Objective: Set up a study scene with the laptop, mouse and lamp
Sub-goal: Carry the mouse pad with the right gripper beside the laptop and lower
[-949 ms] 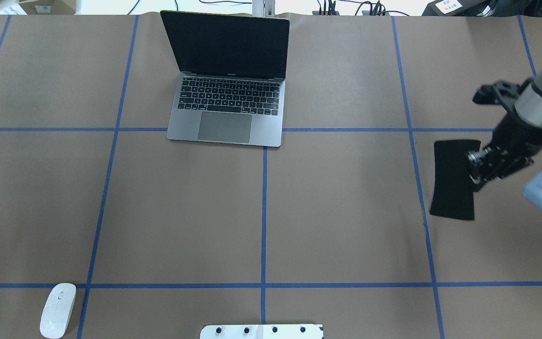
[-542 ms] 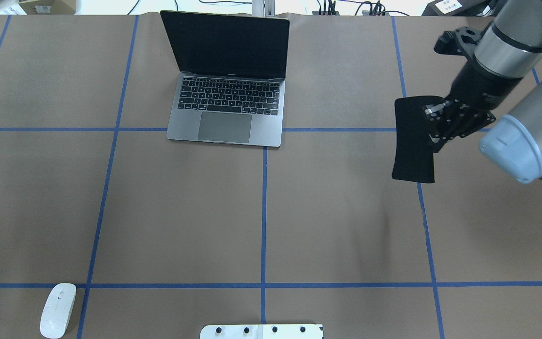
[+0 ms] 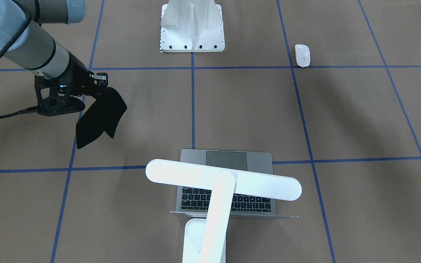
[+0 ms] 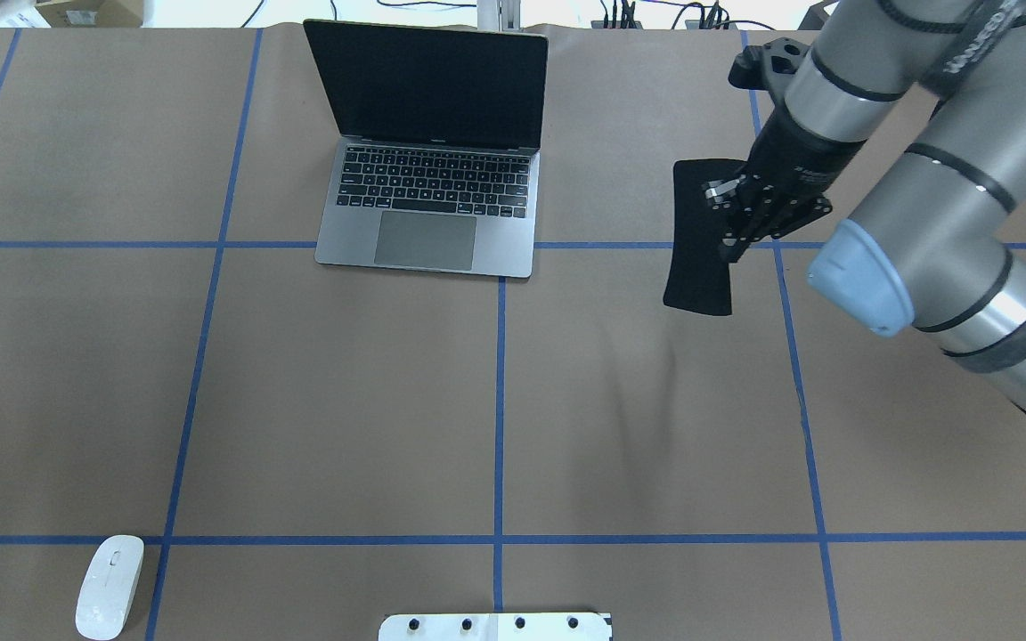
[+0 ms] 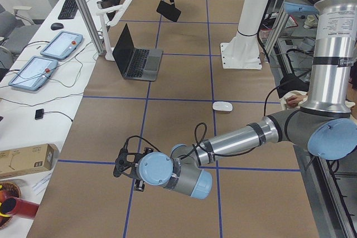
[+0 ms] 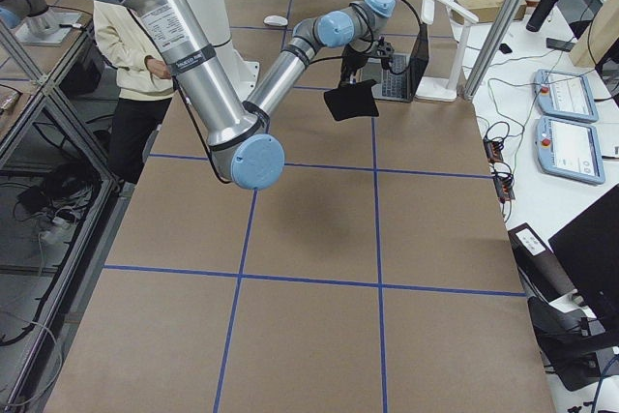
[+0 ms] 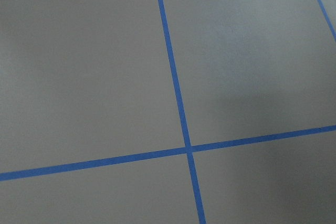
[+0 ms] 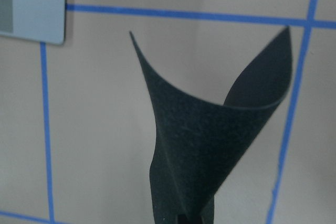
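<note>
Here, the grey laptop stands open, screen dark.

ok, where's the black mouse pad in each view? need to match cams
Overhead: mouse pad upper right, pinched by the right hand, right of the laptop.
Front-facing: mouse pad left of centre.
Exterior left: mouse pad top centre, far end.
Exterior right: mouse pad upper centre.
Right wrist: mouse pad fills centre, curled.
Left wrist: not in it.
Landmark: the laptop, seen in all but left wrist.
</note>
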{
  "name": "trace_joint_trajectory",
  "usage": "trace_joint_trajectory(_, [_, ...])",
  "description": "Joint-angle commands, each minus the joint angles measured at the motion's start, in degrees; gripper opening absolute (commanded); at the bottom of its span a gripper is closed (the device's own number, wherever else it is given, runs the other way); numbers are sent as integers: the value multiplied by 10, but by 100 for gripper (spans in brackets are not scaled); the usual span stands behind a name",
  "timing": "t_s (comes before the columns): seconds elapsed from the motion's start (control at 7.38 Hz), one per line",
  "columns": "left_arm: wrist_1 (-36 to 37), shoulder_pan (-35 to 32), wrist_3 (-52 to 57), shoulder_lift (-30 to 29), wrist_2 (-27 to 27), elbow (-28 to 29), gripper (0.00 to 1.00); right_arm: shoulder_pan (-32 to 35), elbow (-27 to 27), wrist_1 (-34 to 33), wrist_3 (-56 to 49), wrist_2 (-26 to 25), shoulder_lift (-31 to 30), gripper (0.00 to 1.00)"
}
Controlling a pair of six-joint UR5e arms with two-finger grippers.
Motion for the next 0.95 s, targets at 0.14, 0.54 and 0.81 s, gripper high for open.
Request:
trace_joint_trajectory(0.14, [0, -3, 0, 1, 0, -1, 100, -19, -79, 75, 53, -42, 58, 0])
trace_joint_trajectory(0.54, [7, -3, -1, 0, -4, -1, 100, -20, -139, 184, 59, -72, 56, 96])
trace_joint_trajectory(0.81, [15, -2, -2, 0, -4, -2, 100, -23, -136, 186, 66, -96, 53, 100])
